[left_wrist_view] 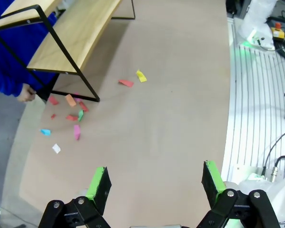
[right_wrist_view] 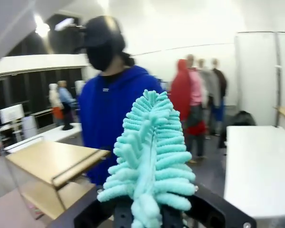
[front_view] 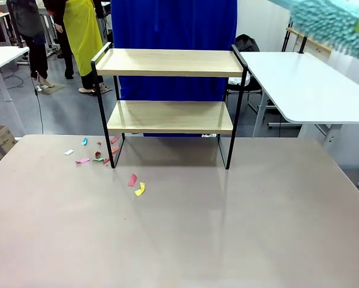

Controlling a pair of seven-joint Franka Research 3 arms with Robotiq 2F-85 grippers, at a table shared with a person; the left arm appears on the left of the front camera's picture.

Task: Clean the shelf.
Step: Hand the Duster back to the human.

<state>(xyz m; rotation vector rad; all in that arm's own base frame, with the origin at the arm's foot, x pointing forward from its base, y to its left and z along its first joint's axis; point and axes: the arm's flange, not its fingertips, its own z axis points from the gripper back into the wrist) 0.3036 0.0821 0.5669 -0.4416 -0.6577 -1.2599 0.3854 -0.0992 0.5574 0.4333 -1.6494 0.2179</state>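
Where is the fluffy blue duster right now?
The duster is up high at the front view's top right, above the white side table, held in the right gripper, away from the shelf.

Left pincer (left_wrist_view: 154,187) hangs with fingers spread wide; right pincer (right_wrist_view: 149,209) grips something.

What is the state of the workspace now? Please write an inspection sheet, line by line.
Surface: beige table, bare except near the shelf.
Job's things: shelf upright at the far edge, both boards bare; teal duster.
Clutter: coloured paper scraps by the shelf's left legs; a red and a yellow scrap nearer.
Grippers: left pincer open above the table; right pincer shut on the duster, raised.
Cables: some beside the table edge.
Surroundings: person in blue behind the shelf; white table.
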